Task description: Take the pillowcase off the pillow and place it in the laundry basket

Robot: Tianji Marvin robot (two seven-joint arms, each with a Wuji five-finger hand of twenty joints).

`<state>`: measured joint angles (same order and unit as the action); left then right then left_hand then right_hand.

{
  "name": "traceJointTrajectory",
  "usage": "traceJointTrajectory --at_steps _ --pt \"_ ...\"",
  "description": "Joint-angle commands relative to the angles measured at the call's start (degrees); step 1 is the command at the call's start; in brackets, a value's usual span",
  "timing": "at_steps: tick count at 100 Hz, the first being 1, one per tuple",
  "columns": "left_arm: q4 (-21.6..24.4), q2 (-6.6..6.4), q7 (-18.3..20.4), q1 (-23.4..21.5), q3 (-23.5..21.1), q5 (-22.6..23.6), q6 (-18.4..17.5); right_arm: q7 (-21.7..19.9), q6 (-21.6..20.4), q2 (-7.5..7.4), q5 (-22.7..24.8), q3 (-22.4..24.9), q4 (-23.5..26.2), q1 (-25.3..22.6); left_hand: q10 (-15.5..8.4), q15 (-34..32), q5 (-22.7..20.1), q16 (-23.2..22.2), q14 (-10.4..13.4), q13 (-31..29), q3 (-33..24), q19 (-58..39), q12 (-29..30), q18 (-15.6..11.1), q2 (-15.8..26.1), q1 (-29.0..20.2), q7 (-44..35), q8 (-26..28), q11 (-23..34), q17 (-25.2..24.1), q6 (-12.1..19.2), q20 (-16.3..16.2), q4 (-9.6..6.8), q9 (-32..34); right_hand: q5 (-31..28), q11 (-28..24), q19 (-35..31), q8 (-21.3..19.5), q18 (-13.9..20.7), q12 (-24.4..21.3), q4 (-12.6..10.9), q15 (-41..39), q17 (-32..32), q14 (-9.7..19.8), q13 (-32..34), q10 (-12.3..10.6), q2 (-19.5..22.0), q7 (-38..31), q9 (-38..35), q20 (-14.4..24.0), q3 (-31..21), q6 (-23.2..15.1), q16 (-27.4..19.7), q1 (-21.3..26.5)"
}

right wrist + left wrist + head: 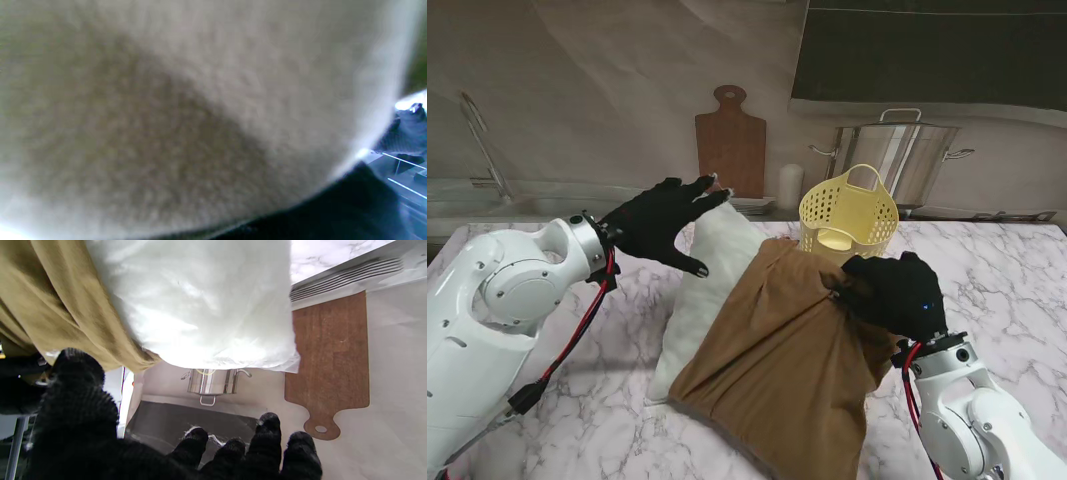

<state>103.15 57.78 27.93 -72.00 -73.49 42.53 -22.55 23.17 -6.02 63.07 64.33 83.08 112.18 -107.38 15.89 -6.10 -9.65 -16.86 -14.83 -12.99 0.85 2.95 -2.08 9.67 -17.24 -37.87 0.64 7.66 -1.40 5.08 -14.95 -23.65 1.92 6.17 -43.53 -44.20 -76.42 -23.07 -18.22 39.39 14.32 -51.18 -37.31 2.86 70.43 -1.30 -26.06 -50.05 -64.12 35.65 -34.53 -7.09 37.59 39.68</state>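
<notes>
Pillowcase, brown, half off the white pillow, blurs out the right wrist view; right hand bunches its far corner beside the laundry basket. Left hand spread, fingertips at the pillow's far end, contact unclear.

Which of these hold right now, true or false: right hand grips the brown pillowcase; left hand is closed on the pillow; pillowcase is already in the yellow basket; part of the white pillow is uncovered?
1. The black-gloved right hand grips the brown fabric pillowcase. True.
2. The black-gloved left hand is closed on the white pillow. False: its fingers are spread at the pillow's far corner.
3. The pillowcase lies in the yellow perforated plastic basket. False: it still covers part of the pillow.
4. Part of the pillow is uncovered. True.
</notes>
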Motion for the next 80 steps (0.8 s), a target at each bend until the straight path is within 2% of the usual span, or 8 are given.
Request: traceJointTrajectory --at_steps 1,19,25,35,54,64,70,80 --pt "-0.44 -0.64 1.56 1.59 0.70 1.66 0.33 0.92 -1.05 0.12 0.23 -0.16 0.29 -0.17 1.10 0.85 1.82 2.08 -1.08 2.53 0.82 -27.21 1.34 1.01 -2.00 1.67 0.30 -0.52 -0.90 -1.29 -2.21 1.86 0.52 -2.28 -1.00 -1.55 -1.33 -2.17 0.73 0.69 -4.23 -2.19 -0.05 1.00 3.74 -1.57 5.08 -2.55 -0.03 -0.58 -9.32 -8.75 0.81 7.75" --pt "-3.73 -0.89 3.36 5.20 3.95 2.76 1.40 3.28 -5.95 0.08 0.24 -0.54 -0.30 0.33 -0.91 -0.01 1.99 2.48 2.53 1.14 0.48 -27.60 1.41 -1.49 -2.92 0.46 0.46 0.43 -0.86 0.04 -1.28 1.48 0.32 -2.16 -2.37 -1.28 -0.56 -7.60 0.56 1.62 -3.25 -1.93 0.24 1.42 3.48 -2.46 5.81 -2.04 0.36 -1.07 -10.30 -13.45 0.83 7.53" --pt "-4.55 -0.92 3.97 6.04 4.81 2.53 2.08 3.95 -7.92 0.02 0.35 -0.59 -0.54 0.57 -1.20 -0.05 2.13 2.56 2.81 0.76 0.33 -28.05 1.42 -1.72 -3.00 0.04 0.86 0.16 -0.86 0.39 -0.57 1.14 0.18 -2.14 -3.22 -1.51 -0.01 -12.32 0.31 2.91 -3.12 -1.97 0.61 1.61 3.20 -2.76 6.17 -1.56 0.90 -1.19 -11.80 -15.34 1.07 7.19" --pt "-5.78 -0.98 4.85 7.09 5.90 1.15 3.18 5.03 -10.33 -0.05 0.65 -0.70 -0.64 0.79 -0.86 0.01 2.10 2.75 2.85 0.42 0.44 -28.94 1.43 -2.13 -3.20 -0.02 1.84 -1.90 -0.87 0.49 0.21 0.31 0.07 -2.16 -3.95 -2.04 0.49 -16.01 0.12 4.28 -3.65 -2.73 1.06 2.11 2.73 -2.98 6.67 -2.50 1.50 -1.17 -13.24 -16.94 1.70 6.99" --pt "-6.13 -1.34 7.77 7.62 5.69 -4.25 4.66 7.96 -12.49 -0.13 1.94 -0.85 -0.62 0.78 0.18 0.20 1.68 2.93 0.91 0.79 1.37 -28.43 1.28 -0.93 -4.05 2.17 1.30 -2.74 -0.68 -0.31 0.69 0.41 0.78 -2.04 -4.33 -2.29 0.79 -18.41 0.26 5.12 -4.10 -3.75 1.37 2.40 2.38 -3.17 7.17 -3.05 1.73 -1.09 -13.93 -17.92 2.23 6.72" --pt "-6.07 -1.59 9.32 8.23 6.08 -5.51 4.91 9.01 -13.09 -0.09 2.04 -1.16 -0.85 0.99 0.59 0.50 1.94 3.07 0.27 1.21 0.83 -26.33 -1.34 0.40 -4.47 3.17 -0.41 1.51 -0.19 -0.86 0.34 0.54 1.24 -0.64 -4.40 -2.42 0.87 -18.94 0.35 5.41 -4.16 -3.96 1.45 2.59 2.26 -3.27 7.28 -3.13 1.87 -1.06 -13.92 -18.09 2.27 6.69" --pt "-6.19 -1.68 10.01 8.89 6.93 -5.68 5.06 9.33 -13.28 -0.07 2.00 -1.41 -1.07 1.21 0.42 0.57 2.15 2.95 0.82 1.16 0.70 -25.52 -2.72 0.78 -4.44 2.69 -1.07 5.89 0.14 -0.77 -0.65 -0.06 1.10 0.48 -4.35 -2.45 0.90 -19.09 0.46 5.49 -4.17 -4.11 1.46 2.73 2.19 -3.35 7.31 -3.10 1.90 -1.05 -13.91 -18.18 2.30 6.72" --pt "-7.10 -1.83 10.89 10.56 9.47 -5.53 4.73 9.53 -13.54 -0.03 1.75 -1.96 -1.53 1.77 -1.65 -0.18 1.95 2.03 3.47 -0.52 0.32 -26.45 -6.67 -0.64 -4.80 0.35 0.02 7.04 1.28 0.91 -1.04 -1.51 0.33 2.88 -4.28 -2.47 0.99 -19.27 0.63 5.60 -4.19 -4.39 1.51 2.88 2.17 -3.42 7.44 -3.00 1.88 -1.05 -13.82 -18.18 2.31 6.67"
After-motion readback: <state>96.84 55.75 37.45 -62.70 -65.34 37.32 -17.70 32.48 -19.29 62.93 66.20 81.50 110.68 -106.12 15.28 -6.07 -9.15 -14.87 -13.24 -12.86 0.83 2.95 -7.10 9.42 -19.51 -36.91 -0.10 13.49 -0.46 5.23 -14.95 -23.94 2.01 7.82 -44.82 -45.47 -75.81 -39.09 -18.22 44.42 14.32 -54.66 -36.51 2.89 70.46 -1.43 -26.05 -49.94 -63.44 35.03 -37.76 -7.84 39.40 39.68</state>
